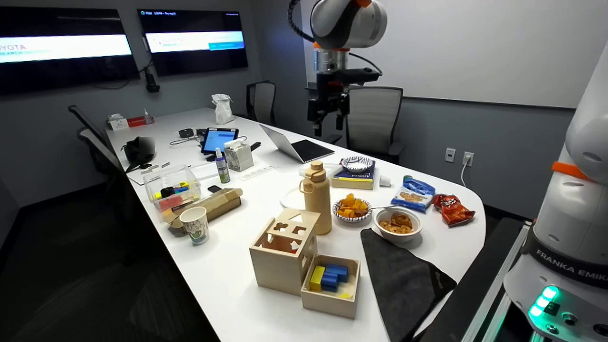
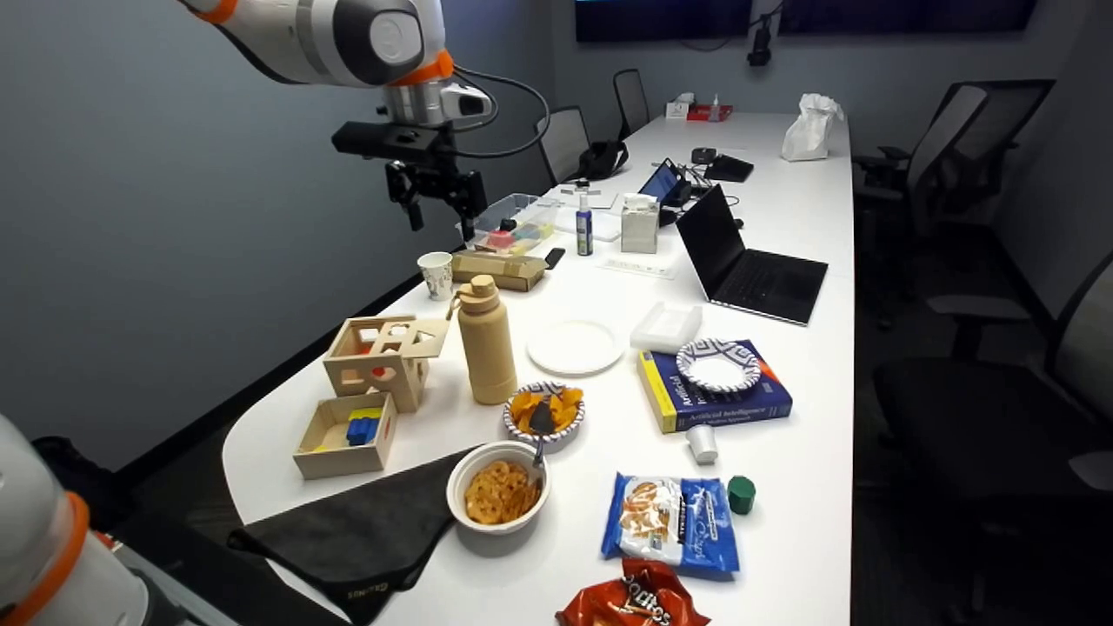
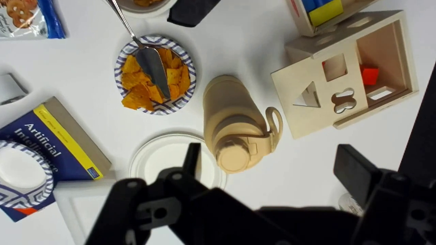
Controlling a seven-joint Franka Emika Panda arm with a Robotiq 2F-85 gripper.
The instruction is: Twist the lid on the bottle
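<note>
The tan bottle stands upright on the white table in both exterior views [image 1: 318,204] [image 2: 489,352] and in the wrist view [image 3: 226,98]. Its small round tan lid sits on top of the neck in both exterior views [image 1: 315,167] [image 2: 481,287] and in the wrist view [image 3: 234,158]. A carry loop sticks out at the neck's side. My gripper is open and empty, in the air well above the table, in both exterior views [image 1: 328,126] [image 2: 442,227]. In the wrist view the fingers [image 3: 270,151] are wide apart, and the lid shows between them, nearer the left finger. Nothing touches the bottle.
A wooden shape box [image 1: 280,261] and an open block box [image 1: 332,304] stand close to the bottle. A chip bowl with a utensil [image 2: 543,413], a white plate [image 2: 574,348], a pretzel bowl [image 2: 497,487] and a book [image 2: 722,404] lie around it. A paper cup [image 1: 194,225] stands farther off.
</note>
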